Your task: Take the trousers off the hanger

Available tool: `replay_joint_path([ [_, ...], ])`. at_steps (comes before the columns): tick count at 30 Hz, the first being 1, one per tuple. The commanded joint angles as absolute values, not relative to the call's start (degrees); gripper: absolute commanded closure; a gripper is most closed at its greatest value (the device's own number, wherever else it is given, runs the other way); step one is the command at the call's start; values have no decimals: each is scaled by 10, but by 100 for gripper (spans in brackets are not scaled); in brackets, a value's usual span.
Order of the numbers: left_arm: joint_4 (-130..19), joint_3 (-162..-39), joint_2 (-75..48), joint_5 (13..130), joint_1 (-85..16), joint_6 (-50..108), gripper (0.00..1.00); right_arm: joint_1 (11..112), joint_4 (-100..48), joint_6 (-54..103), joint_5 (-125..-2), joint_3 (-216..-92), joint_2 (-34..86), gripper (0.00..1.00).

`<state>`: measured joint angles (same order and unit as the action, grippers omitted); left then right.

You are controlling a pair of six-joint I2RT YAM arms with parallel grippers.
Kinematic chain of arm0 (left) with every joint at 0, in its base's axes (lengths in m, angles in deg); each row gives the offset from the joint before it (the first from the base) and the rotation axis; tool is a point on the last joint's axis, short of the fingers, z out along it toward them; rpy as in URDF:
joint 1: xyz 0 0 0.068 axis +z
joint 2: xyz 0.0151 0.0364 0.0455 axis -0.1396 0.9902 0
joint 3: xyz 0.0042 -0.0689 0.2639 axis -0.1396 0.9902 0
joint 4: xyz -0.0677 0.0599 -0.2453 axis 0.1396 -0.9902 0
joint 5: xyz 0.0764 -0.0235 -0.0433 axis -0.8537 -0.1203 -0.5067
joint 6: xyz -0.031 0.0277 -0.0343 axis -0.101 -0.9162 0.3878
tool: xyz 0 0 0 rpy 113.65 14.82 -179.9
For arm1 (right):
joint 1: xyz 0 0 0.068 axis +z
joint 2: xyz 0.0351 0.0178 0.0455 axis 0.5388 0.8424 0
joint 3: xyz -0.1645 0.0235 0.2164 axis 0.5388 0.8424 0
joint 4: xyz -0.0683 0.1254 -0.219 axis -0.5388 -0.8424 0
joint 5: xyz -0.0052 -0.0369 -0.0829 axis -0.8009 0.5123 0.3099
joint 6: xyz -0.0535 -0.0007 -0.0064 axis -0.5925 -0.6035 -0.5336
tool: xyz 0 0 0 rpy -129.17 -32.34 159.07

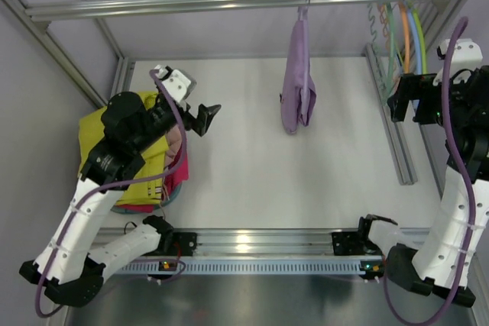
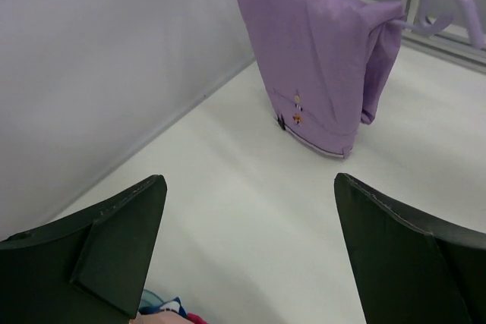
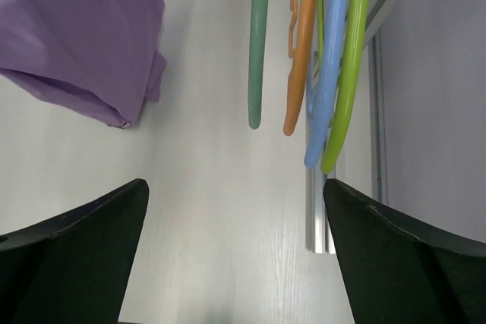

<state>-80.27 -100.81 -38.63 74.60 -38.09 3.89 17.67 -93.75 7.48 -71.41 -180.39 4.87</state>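
The pale lilac trousers (image 1: 297, 85) hang folded over a lilac hanger (image 1: 302, 13) on the metal rail, and also show in the left wrist view (image 2: 319, 66) and the right wrist view (image 3: 83, 36). The yellow trousers (image 1: 95, 129) lie on a pile at the left, partly under my left arm. My left gripper (image 1: 206, 118) is open and empty, pointing at the hanging trousers from the left (image 2: 249, 181). At the far right my right gripper (image 1: 399, 101) is also open and empty (image 3: 234, 184), below the bare hangers.
Several bare hangers, teal (image 3: 258, 43), orange (image 3: 302, 51), blue (image 3: 330, 66) and lime (image 3: 351, 58), hang at the rail's right end (image 1: 397, 28). A pink garment (image 1: 177, 143) and a magenta cloth (image 1: 172, 187) lie with the pile. A metal frame post (image 1: 390, 120) runs along the right.
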Motion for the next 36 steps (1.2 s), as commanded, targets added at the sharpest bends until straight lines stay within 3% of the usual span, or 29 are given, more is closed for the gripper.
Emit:
replay_joint_path([
  [1, -888, -1041, -355, 694, -380, 65, 2, 166, -954, 86, -768, -1840, 28, 0],
  [8, -921, -1036, -349, 683, -378, 107, 2, 167, -994, 155, -984, -1870, 75, 1],
  [12, -928, -1034, -369, 664, -347, 135, 2, 170, -853, 262, -1100, -1797, 74, 1],
  [24, -930, -1017, -421, 675, -229, 187, 2, 363, -468, 535, -1032, -1683, 106, 1],
  [36, -929, -1041, -407, 695, -205, 193, 2, 500, -374, 527, -974, -1608, 184, 1],
])
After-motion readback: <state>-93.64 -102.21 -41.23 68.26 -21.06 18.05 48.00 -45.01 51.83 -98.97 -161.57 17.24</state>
